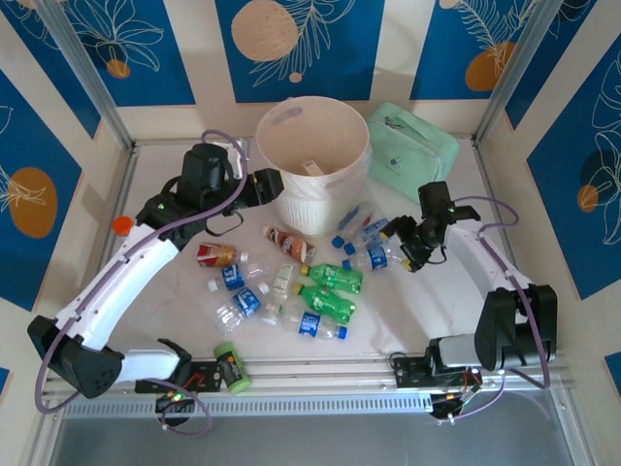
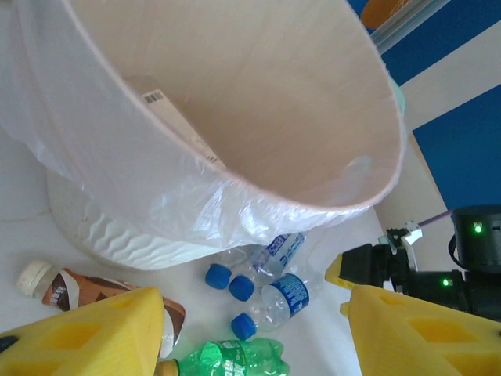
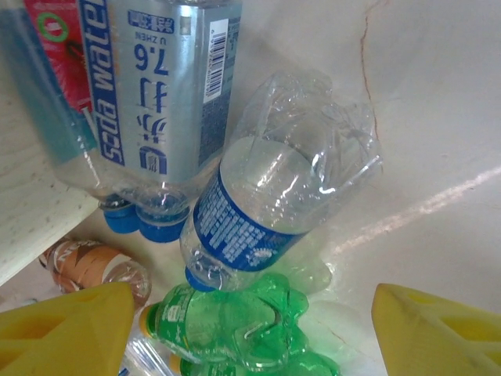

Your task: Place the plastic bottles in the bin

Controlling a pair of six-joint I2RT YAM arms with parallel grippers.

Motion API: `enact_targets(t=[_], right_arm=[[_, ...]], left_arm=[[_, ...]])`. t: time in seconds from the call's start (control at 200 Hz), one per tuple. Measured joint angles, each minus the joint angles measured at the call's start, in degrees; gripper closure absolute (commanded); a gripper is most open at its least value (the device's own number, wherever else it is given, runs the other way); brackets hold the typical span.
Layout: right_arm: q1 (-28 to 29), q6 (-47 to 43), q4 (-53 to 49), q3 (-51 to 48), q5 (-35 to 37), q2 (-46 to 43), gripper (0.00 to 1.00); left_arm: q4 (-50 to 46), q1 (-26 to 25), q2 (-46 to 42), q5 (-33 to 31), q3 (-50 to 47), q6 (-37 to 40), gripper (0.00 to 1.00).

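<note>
Plastic bottles (image 1: 330, 279) are all lying on their sides on the surface (image 1: 417, 311), bunched up just in front of the bin (image 1: 312, 206), with a few right at its foot. The bin stands upright. What I can make out inside is a clear liner bag (image 2: 196, 207) draped over the rim and a barcode sticker (image 2: 160, 100) on the wall.

The left end effector (image 2: 250, 337) hangs just left of the bin, up near the rim. Its fingers are about half apart, with nothing between them and nothing touched.

The right end effector (image 3: 250, 337) is front-right of the bin, spread wide over a crumpled clear bottle (image 3: 274, 204) with a blue label. There's a finger on each side, but no grip on it as far as I can see.

That one's long axis runs diagonally, with the cap end toward a green bottle (image 3: 243, 329). Two soda-water bottles (image 3: 156, 94) lie side by side between it and the bin, caps pointing the same way. A brownish bottle (image 2: 78, 290) lies flat by the bin's foot too.
</note>
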Motion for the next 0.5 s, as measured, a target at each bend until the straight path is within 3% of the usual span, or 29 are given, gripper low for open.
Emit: enact_targets(t=[0.5], right_arm=[[1.05,1.95,5.75,-2.21,2.36,8.11,0.24]], left_arm=[[4.28,0.0,-1.92,3.1,-4.35,-2.54,0.39]])
